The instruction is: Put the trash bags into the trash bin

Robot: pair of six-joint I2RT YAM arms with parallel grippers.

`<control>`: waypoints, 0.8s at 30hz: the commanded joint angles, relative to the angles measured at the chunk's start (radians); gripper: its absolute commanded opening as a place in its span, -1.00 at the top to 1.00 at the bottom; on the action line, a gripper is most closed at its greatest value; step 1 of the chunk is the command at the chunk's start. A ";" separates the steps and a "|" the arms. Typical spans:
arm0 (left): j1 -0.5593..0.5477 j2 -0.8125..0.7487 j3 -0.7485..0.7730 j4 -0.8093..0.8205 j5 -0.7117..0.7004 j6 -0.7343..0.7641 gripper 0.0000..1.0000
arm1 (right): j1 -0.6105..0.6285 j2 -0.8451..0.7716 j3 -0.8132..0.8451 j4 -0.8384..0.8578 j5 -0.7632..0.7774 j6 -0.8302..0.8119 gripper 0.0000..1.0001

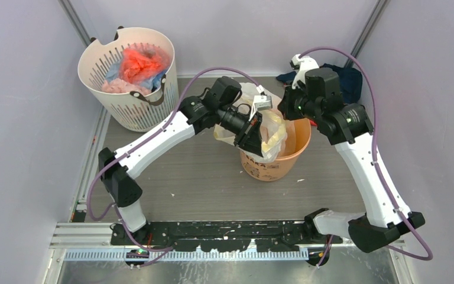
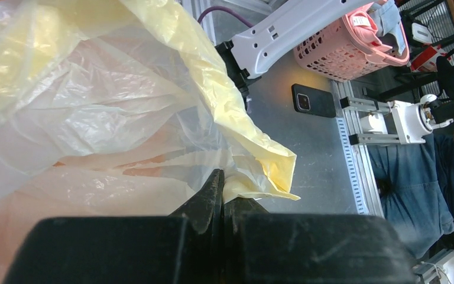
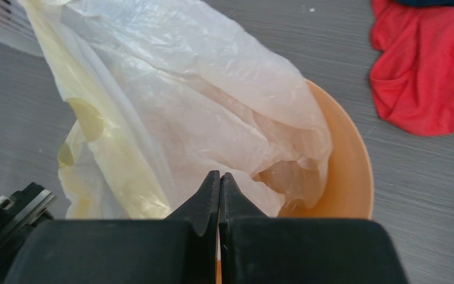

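With the trash bag point(image 3: 201, 100) half in the orange trash bin point(image 3: 354, 171) and spilling over its left rim, I'd have the left gripper point(image 2: 223, 184), pinching the bag's yellow edge, lift it inward while the right gripper point(image 3: 219, 180), tips pressed together, tamps down.
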 commanded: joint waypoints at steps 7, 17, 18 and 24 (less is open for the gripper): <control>-0.003 -0.085 -0.038 0.039 -0.030 0.019 1.00 | -0.004 -0.093 0.004 0.034 0.259 0.044 0.98; -0.003 -0.085 -0.038 0.018 -0.042 0.039 1.00 | -0.004 -0.238 0.203 0.000 0.139 0.049 -0.28; -0.003 -0.082 -0.032 0.013 -0.040 0.039 1.00 | -0.005 -0.245 0.235 -0.007 0.106 0.043 -0.32; -0.003 -0.075 -0.022 0.006 -0.036 0.039 1.00 | -0.004 -0.326 0.367 0.008 0.152 0.070 -0.48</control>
